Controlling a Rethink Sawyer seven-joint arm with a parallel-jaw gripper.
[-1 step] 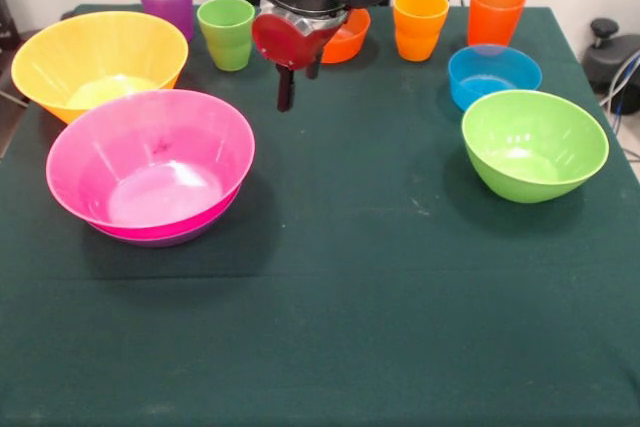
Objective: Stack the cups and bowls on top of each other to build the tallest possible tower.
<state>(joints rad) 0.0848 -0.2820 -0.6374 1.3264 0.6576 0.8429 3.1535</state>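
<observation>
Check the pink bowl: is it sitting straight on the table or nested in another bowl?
Nested. The pink bowl sits upright inside a purple bowl, whose rim shows just under its lower edge. It holds nothing.

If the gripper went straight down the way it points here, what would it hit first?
Probably bare green tablecloth. The gripper points down into the open gap between the light green cup and the orange bowl. Depth is uncertain from this single view, so the bowl's rim might be close.
</observation>
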